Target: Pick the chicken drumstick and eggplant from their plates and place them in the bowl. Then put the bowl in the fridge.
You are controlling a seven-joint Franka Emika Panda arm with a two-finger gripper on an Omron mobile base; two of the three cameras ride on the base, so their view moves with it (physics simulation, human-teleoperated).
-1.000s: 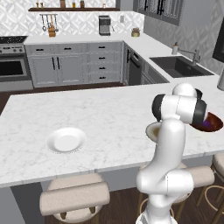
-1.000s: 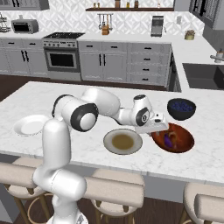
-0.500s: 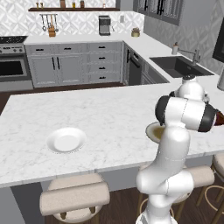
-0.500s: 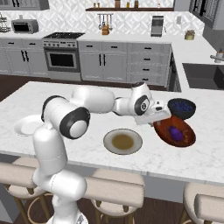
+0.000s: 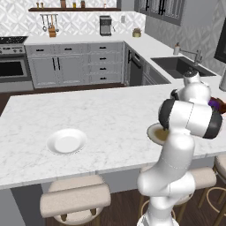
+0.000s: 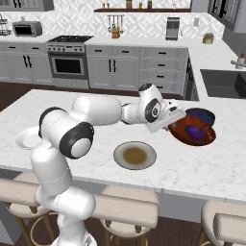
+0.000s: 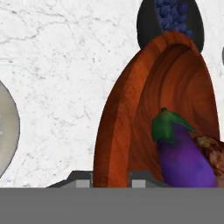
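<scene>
Over the island counter [image 6: 202, 168], jaws clamped on bowl [image 6: 185, 135] rim; keep it level so eggplant [image 7: 183, 155] and drumstick [image 7: 213, 151] stay in.

2 base views look forward and down over the island counter [image 5: 101, 114] from the same side; hand view sits close above it.

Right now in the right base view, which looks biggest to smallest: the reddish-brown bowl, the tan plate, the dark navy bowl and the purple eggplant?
1. Reddish-brown bowl and tan-brown plate with the olive rim: they look alike, so no ranking.
2. Dark navy bowl, partly hidden behind the brown one.
3. Glossy purple eggplant.
</scene>
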